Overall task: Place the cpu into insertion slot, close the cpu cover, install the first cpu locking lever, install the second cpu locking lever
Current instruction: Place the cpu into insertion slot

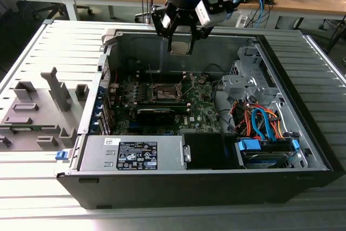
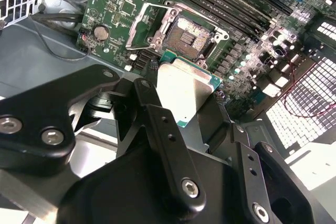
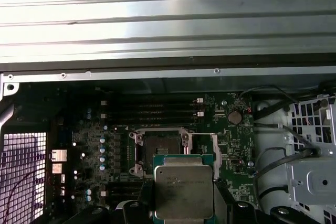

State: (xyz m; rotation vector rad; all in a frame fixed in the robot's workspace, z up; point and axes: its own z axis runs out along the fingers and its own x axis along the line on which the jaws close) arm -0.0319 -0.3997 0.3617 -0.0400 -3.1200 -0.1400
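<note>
One cpu (image 3: 184,187), flat, clamped by two opposite edges in the gripper (image 1: 180,40), hanging over the open case (image 1: 216,187); insertion slot (image 3: 160,145) bare, lying below and slightly toward the exterior view's left.

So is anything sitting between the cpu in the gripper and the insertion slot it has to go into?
Nothing visible does. The cpu is held in the fingers above the insertion slot. The slot lies bare, and the cpu cover is swung open to one side of it.
</note>
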